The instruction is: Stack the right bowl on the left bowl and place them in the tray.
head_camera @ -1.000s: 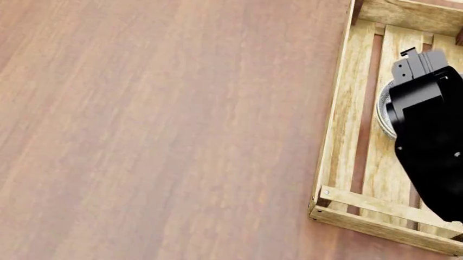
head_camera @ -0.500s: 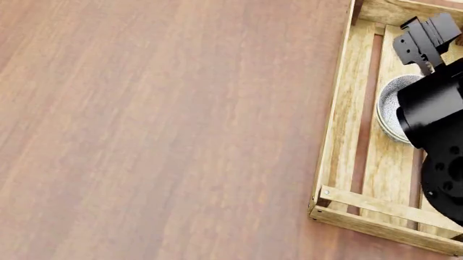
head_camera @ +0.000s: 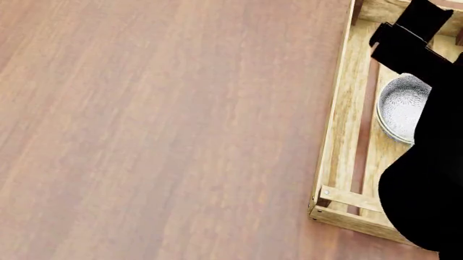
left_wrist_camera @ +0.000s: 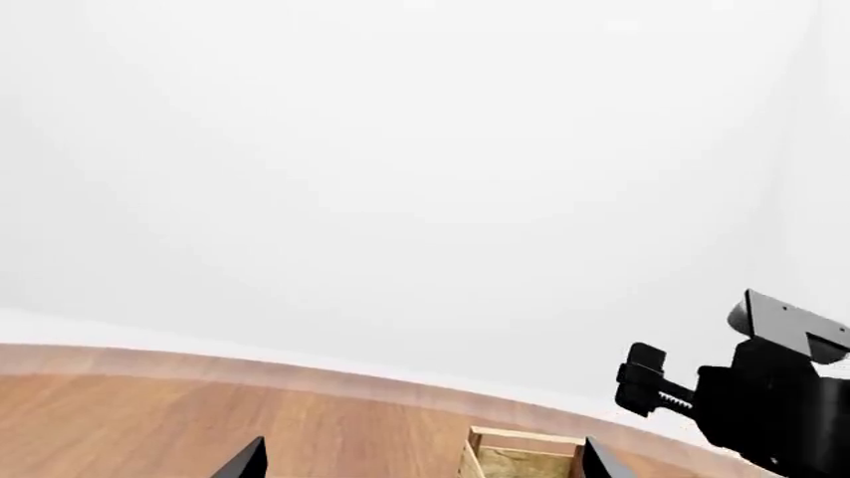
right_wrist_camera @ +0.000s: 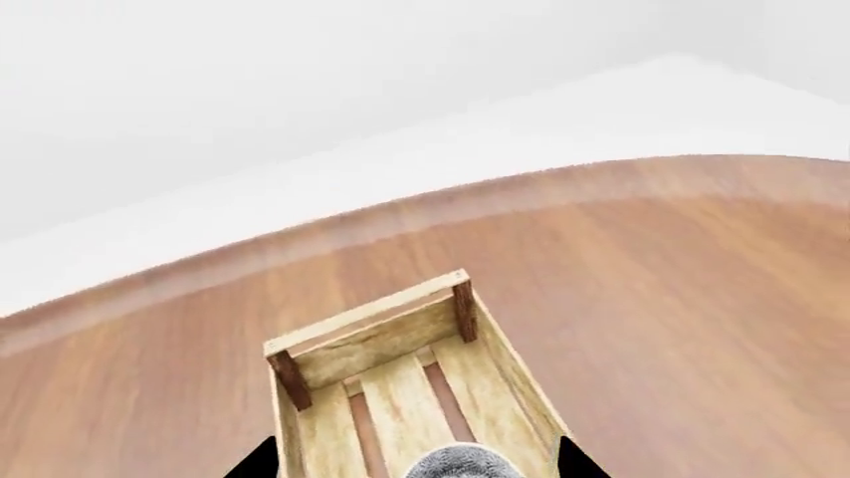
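Most of the task: looks done, judging by how things lie. The bowls sit inside the tray and neither pair of jaws holds anything; what is left seems to be only drawing the right arm clear.
Brown wood-grain counter point(head_camera: 159, 130): fills the head view to the left of the tray, with no bowl on the part in view.
Pale wooden slatted tray point(head_camera: 340, 108): lies at the right edge of the head view with its long side running away from the robot. It has low plank sides, gaps between the bottom slats and dark corner posts under a raised end rail, seen best in the right wrist view point(right_wrist_camera: 372, 324).
Black right arm point(head_camera: 430, 179): reaches out over the tray and hides its right half and part of the bowls.
Grey-white speckled round bowls point(head_camera: 402, 105): rest on the slats about midway along the tray, near its left side plank but not touching it. They sit upright, mouth up, with a mottled inside. A second rim line point(head_camera: 385, 129) shows just under the top one, so I judge it to be one bowl nested in the other; the arm hides the far side.
Right gripper point(right_wrist_camera: 414, 466): jaws apart, hanging above the bowls, whose grey rim peeps in between the two tips without touching either.
Left gripper point(left_wrist_camera: 421, 468): jaws apart with nothing between them, held off to the side, facing the tray end.
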Robot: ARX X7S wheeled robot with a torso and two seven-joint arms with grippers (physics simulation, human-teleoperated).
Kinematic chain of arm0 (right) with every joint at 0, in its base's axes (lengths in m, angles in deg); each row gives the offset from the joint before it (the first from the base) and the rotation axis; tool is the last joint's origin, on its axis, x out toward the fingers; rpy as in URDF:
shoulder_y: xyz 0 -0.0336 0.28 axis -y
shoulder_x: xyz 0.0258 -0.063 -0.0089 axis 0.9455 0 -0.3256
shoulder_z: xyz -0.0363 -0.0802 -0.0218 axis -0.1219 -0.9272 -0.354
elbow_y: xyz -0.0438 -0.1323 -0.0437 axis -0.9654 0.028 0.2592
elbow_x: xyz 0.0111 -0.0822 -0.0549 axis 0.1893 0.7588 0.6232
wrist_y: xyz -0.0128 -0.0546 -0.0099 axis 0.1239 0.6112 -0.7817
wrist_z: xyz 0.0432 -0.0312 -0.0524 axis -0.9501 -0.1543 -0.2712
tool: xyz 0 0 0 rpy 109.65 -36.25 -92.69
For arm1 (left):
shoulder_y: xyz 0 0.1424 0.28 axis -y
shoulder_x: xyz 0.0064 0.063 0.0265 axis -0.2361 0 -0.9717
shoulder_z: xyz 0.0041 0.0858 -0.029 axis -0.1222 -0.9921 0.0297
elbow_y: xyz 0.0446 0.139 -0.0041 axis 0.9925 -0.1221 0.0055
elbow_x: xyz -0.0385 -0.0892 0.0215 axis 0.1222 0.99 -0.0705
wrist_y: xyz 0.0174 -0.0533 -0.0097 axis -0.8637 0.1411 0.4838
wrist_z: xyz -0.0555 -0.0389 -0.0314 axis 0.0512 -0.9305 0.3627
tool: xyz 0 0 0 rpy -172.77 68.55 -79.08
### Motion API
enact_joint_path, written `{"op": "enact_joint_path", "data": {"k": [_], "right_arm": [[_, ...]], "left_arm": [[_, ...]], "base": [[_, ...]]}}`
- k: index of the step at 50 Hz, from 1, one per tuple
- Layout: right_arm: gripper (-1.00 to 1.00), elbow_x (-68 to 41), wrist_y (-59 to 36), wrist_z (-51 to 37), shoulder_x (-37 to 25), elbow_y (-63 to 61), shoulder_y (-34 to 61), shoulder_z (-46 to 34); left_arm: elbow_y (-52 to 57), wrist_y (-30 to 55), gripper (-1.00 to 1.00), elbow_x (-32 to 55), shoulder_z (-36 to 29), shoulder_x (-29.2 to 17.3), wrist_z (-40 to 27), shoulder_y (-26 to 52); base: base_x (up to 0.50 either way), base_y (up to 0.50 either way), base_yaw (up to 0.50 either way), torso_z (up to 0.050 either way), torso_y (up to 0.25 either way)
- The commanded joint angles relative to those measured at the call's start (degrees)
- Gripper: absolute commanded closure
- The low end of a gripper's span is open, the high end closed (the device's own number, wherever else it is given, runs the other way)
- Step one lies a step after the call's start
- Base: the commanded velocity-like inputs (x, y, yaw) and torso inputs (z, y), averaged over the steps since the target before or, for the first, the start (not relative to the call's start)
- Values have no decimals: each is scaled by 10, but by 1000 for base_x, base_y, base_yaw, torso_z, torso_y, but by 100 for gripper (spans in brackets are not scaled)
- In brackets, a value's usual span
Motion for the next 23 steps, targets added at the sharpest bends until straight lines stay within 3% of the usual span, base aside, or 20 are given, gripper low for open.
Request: {"op": "enact_joint_path", "data": {"k": [1, 11, 16, 23], "right_arm": [[-100, 190, -30, -79, -11, -76, 43, -56], [-100, 295, -95, -143, -66, -174, 63, -52], [-100, 341, -266, -144, -163, -252, -70, 158], [-100, 378, -424, -144, -205, -331, -368, 502]], "left_arm": [[1, -12, -100, 0, 23, 9, 18, 0], [1, -12, -100, -1, 25, 10, 19, -4], [-2, -12, -100, -1, 26, 16, 17, -8], [-2, -6, -100, -1, 27, 23, 17, -12]], "base": [[0, 0, 0, 0, 0], [0, 0, 0, 0, 0], [0, 0, 0, 0, 0], [0, 0, 0, 0, 0]]}}
